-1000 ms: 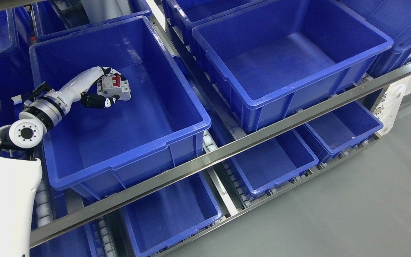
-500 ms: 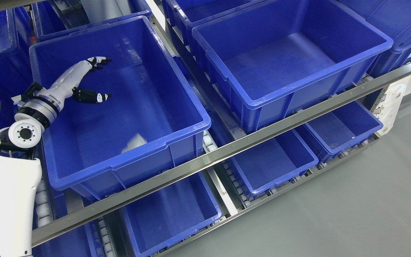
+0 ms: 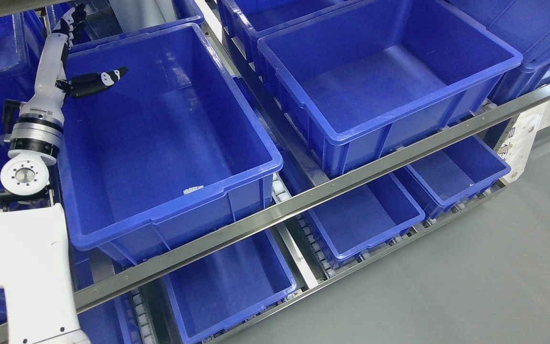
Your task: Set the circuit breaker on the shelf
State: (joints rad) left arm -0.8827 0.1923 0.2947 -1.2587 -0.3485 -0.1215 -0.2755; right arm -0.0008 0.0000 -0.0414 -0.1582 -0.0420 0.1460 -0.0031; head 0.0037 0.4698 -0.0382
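The left hand [image 3: 67,52] sits at the upper left of the frame, fingers spread apart and holding nothing, thumb jutting right over the far left corner of the large blue bin [image 3: 217,188]. Its white arm [image 3: 31,248] rises from the lower left. Only a small white sliver of the circuit breaker [image 3: 192,189] shows, low inside the bin against its near wall. A metal shelf rail [image 3: 332,184] crosses below.

Two bins sit side by side on the shelf rail [image 3: 351,179], left bin [image 3: 237,184] beside right bin [image 3: 351,138]; more bins [image 3: 365,224] lie below.
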